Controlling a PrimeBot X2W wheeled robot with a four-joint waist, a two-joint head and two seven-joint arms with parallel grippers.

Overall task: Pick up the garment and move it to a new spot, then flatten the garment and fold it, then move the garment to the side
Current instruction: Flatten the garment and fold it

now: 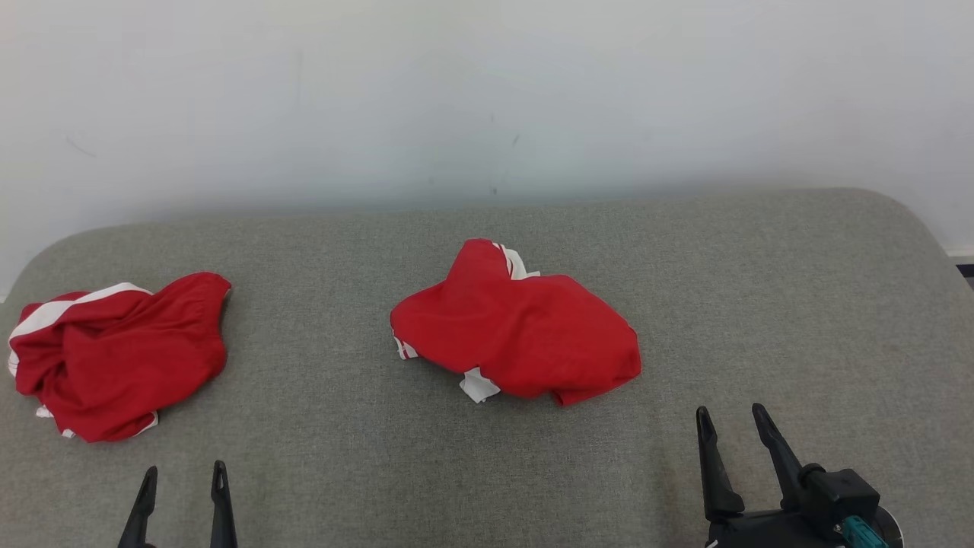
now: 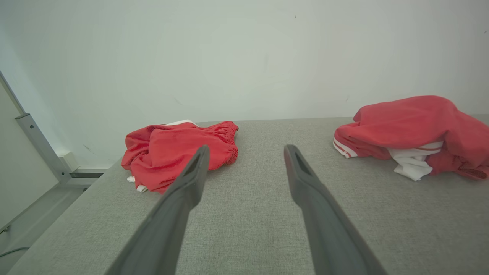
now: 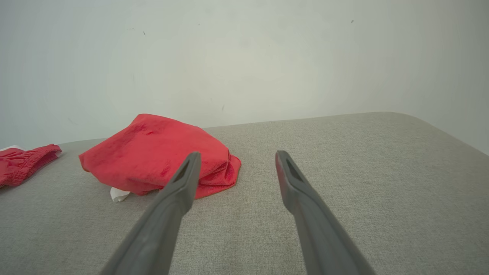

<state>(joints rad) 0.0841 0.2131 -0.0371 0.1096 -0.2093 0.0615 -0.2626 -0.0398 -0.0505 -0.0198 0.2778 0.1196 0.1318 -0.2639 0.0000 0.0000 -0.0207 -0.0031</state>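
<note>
Two crumpled red garments with white trim lie on the grey padded table [image 1: 761, 304]. One garment [image 1: 517, 331] is bunched up in the middle, also seen as a red heap [image 3: 153, 156] in the right wrist view and at the right [image 2: 416, 130] in the left wrist view. The other garment [image 1: 114, 354] lies at the far left edge [image 2: 179, 152]. My left gripper [image 1: 184, 476] stands open at the lower left, apart from both. At the lower right my right gripper [image 1: 730, 418] is open, short of the middle garment. Nothing is held.
A pale wall [image 1: 487, 91] rises right behind the table. The table's left edge drops off beside the left garment, with a metal frame [image 2: 38, 145] and floor beyond. Bare grey surface stretches across the right half [image 3: 363, 160].
</note>
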